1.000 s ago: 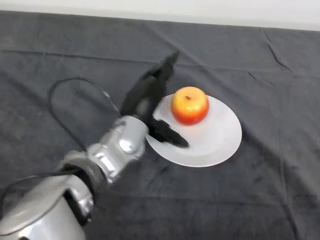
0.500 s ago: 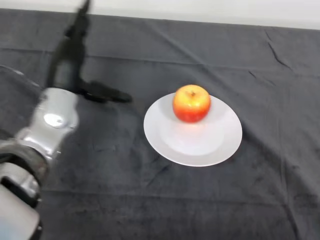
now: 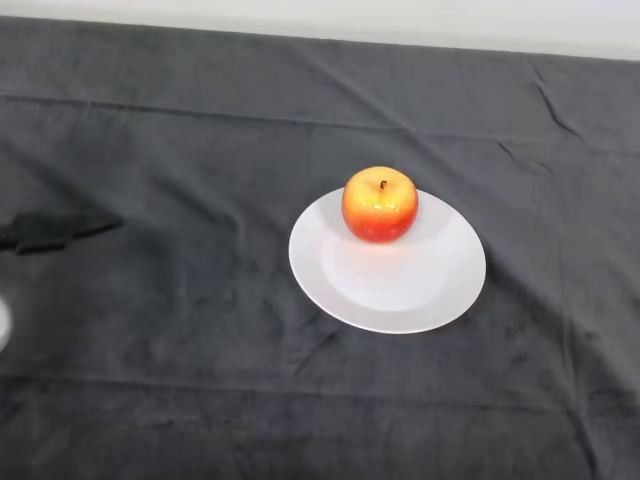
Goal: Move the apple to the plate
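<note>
A red and yellow apple [image 3: 380,204] stands upright on the back part of a round white plate [image 3: 400,290] in the middle of the table. My left hand [image 3: 50,232] shows only as a dark shape at the far left edge, well away from the plate and touching neither it nor the apple. It holds nothing that I can see.
A dark grey cloth [image 3: 200,380] with shallow folds covers the whole table. A pale wall strip [image 3: 400,20] runs along the far edge. A sliver of my silver arm [image 3: 3,325] shows at the left border.
My left arm has pulled back from the plate's left rim, swung out to the left and almost left the view. The apple stays on the plate.
</note>
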